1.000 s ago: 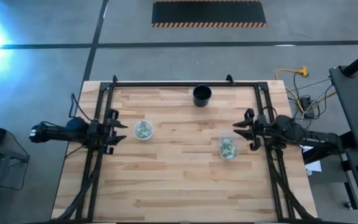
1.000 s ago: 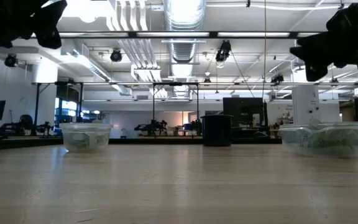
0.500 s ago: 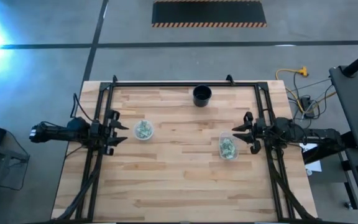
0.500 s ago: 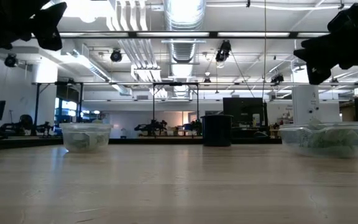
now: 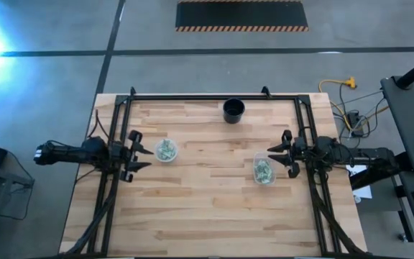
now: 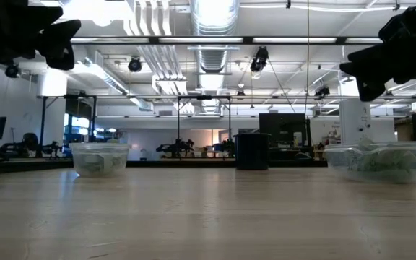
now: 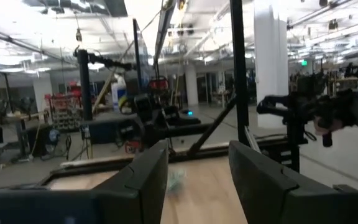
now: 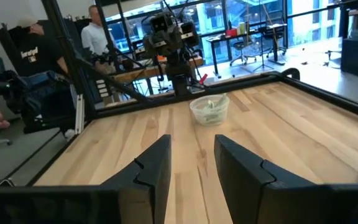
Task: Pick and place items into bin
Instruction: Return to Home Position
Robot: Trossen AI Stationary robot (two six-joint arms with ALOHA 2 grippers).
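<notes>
Nearest to us, the bench [image 5: 207, 223] shows as plain wood planks. A little farther in on the right side we come to the right tub [image 6: 378, 149], clear-walled, with a heap of pale green and white packets [image 5: 263, 171] inside it. Just beside that tub, toward the bench's right edge, the right gripper [image 5: 277, 154] hangs in the air. The low view puts it high above the wood. Its fingers [image 8: 151, 168] stand apart, and only the bench shows in the gap.

A touch farther back on the left side sits the left tub [image 6: 100, 145], also clear, and we can see packets piled in it too. The left gripper [image 5: 141, 152] floats just beside it, toward the left edge and also up off the bench. Its fingers [image 7: 148, 180] are spread as well, with a pale green blur on the wood showing between them.

The two tubs sit well apart, each near its own arm, and the grippers face each other across the bench.

At the far edge, near the middle, stands a black cup [image 5: 233, 110], upright and alone. Beyond the bench the right wrist view catches two people [image 8: 95, 31] standing in the room.
</notes>
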